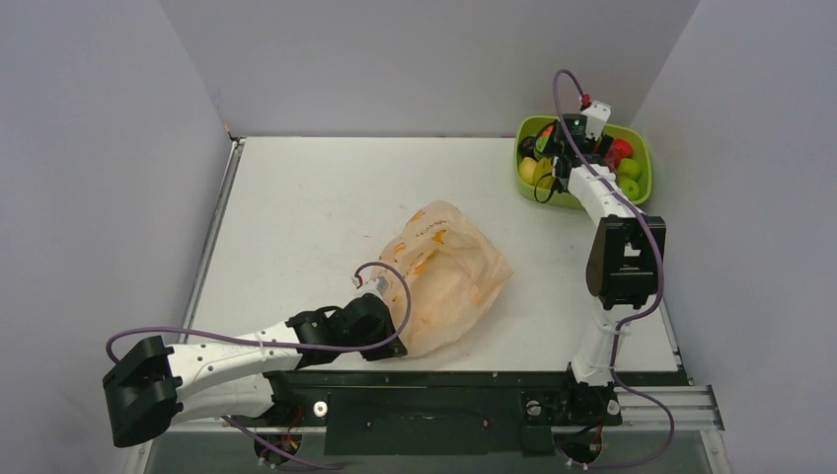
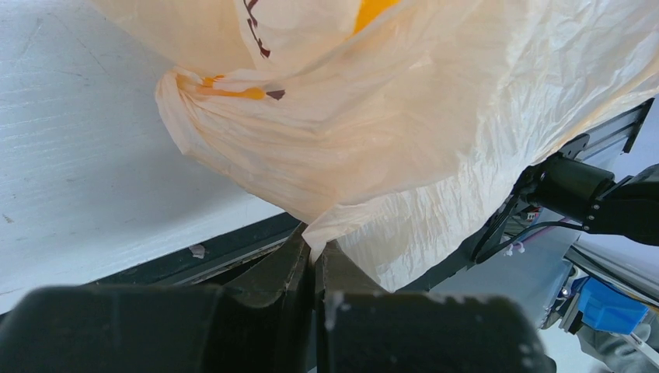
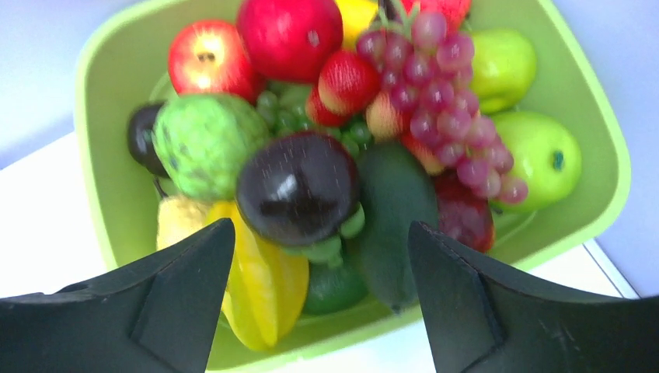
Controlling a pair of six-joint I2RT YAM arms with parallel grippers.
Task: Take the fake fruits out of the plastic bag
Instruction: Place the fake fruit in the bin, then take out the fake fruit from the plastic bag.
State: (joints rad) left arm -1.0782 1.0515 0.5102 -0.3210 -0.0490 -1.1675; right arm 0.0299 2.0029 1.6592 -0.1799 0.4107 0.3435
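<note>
At the far right corner of the table point(image 1: 296, 217), your right gripper point(image 3: 320, 233) hung over the lime-green tray point(image 3: 101, 155), its fingers spread wide with nothing between them. The tray was heaped with fake fruits point(image 3: 206, 140), among them a dark plum point(image 3: 299, 186), a grape bunch point(image 3: 443, 93) and a yellow star fruit point(image 3: 260, 284).

Near the front edge, your left gripper point(image 2: 315, 260) was pinching a fold of the plastic bag point(image 1: 449, 272). The bag lay slumped on the table, well apart from the tray. No fruit bulge showed through the film, but whether any fruit remained inside could not be confirmed. I judged the emptying largely done, pending a check of the bag's interior.
</note>
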